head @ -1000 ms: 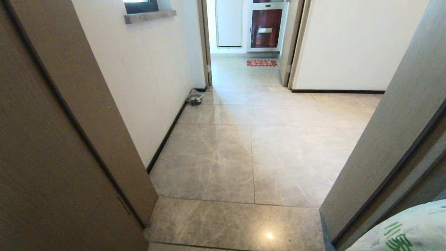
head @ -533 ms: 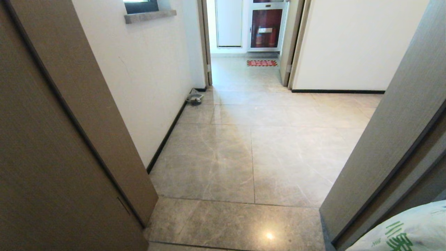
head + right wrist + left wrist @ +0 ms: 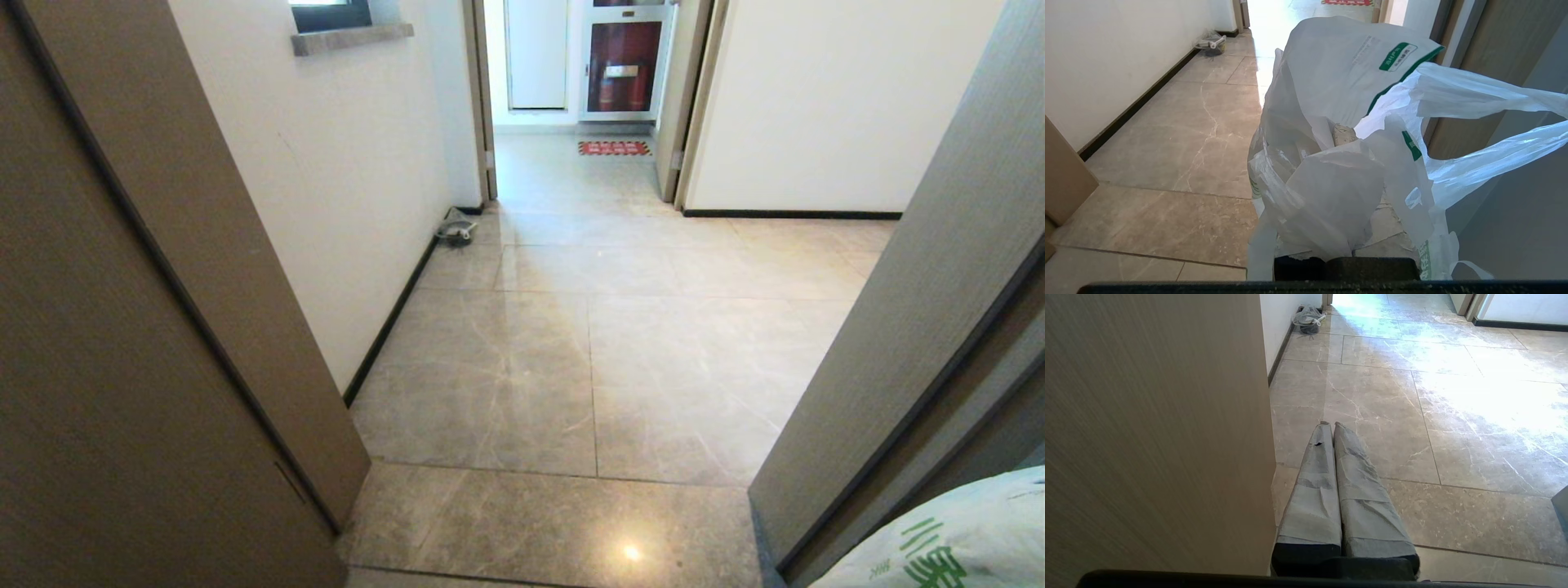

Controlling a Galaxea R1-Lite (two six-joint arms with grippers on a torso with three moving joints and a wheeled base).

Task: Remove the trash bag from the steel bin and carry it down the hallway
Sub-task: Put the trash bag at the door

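The trash bag (image 3: 1339, 122), thin white plastic with green print, hangs bunched over my right gripper (image 3: 1345, 136), which is shut on it. The plastic hides most of the fingers, and loop handles trail off to one side. A corner of the bag (image 3: 955, 539) shows at the bottom right of the head view. My left gripper (image 3: 1329, 424) is shut and empty, held level above the floor beside a brown door panel (image 3: 1151, 437). The hallway (image 3: 588, 343) of glossy beige-grey tiles runs ahead. The steel bin is out of view.
A brown door panel (image 3: 163, 367) stands close on the left and a grey door frame (image 3: 914, 327) close on the right. A small greyish bag (image 3: 457, 231) lies by the left baseboard. A red mat (image 3: 614, 148) and a red fire cabinet (image 3: 624, 65) are at the far end.
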